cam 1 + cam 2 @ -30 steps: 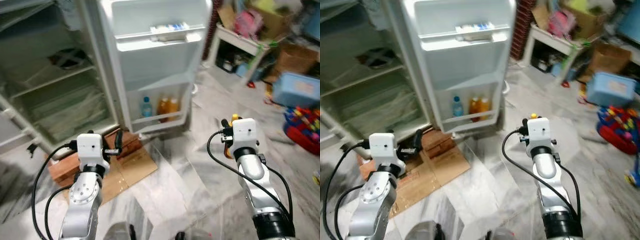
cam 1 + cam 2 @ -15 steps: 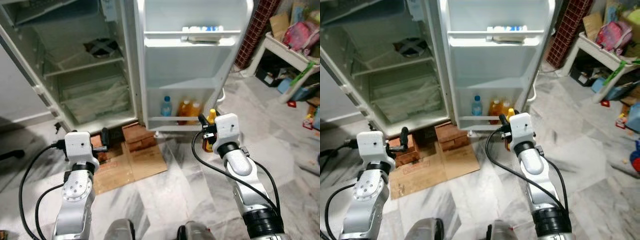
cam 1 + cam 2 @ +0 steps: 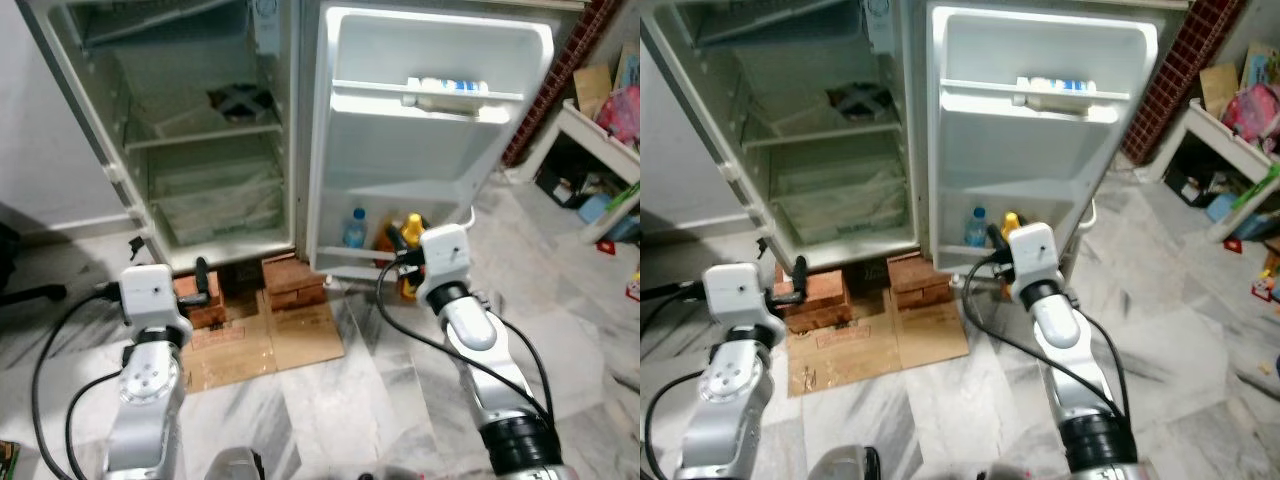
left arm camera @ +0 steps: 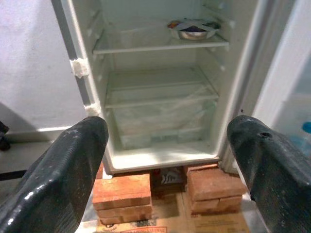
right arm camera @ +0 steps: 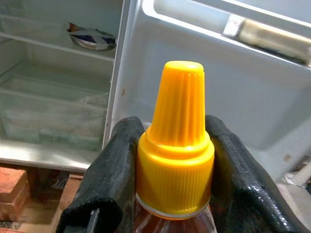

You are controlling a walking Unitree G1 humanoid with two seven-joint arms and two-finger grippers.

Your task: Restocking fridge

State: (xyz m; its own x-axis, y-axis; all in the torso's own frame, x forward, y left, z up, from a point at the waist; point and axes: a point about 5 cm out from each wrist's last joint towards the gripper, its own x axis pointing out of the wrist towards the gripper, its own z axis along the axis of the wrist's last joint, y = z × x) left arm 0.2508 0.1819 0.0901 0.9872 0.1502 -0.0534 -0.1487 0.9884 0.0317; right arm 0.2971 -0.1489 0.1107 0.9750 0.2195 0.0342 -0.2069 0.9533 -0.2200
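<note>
Open fridge (image 3: 200, 150) on bricks, right hand (image 5: 170, 160) gripping yellow-capped bottle (image 5: 176, 145), body cut off, left hand (image 4: 165, 160) spread wide

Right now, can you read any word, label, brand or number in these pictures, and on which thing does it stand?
No text can be read.
Cardboard on the floor: dark printed marks, too blurred.
Blue-and-white pack on the door's upper shelf: print too small.
Blue-capped bottle in the door's lower shelf: label too small.
Yellow-capped bottle held in the right gripper: no label shows.
</note>
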